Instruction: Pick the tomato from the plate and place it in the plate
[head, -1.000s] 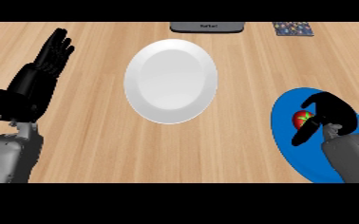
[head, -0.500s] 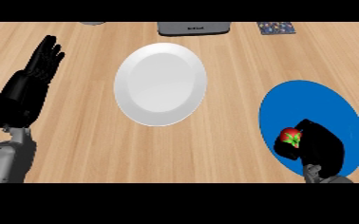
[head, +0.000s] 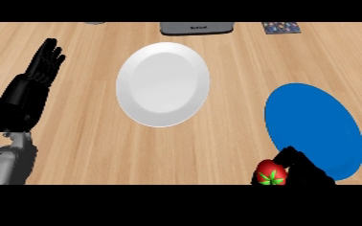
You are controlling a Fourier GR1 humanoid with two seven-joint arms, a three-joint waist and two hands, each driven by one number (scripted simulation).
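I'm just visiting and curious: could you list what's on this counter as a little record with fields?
tomato: red with a green stem, held at the view's lower edge, off the blue plate
right hand: curled round the tomato
left hand: open, resting at the left, fingers up
white plate: middle of the counter, nothing on it
blue plate: at the right, nothing on it

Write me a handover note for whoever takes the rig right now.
Right robot hand: curled round the tomato, at the view's lower edge, just off the blue plate's near rim.
Left robot hand: open, resting at the left edge.
White plate: nothing on it, mid-counter.
Done: tomato picked off the blue plate.
Left: carry it to the white plate, set it down, release.
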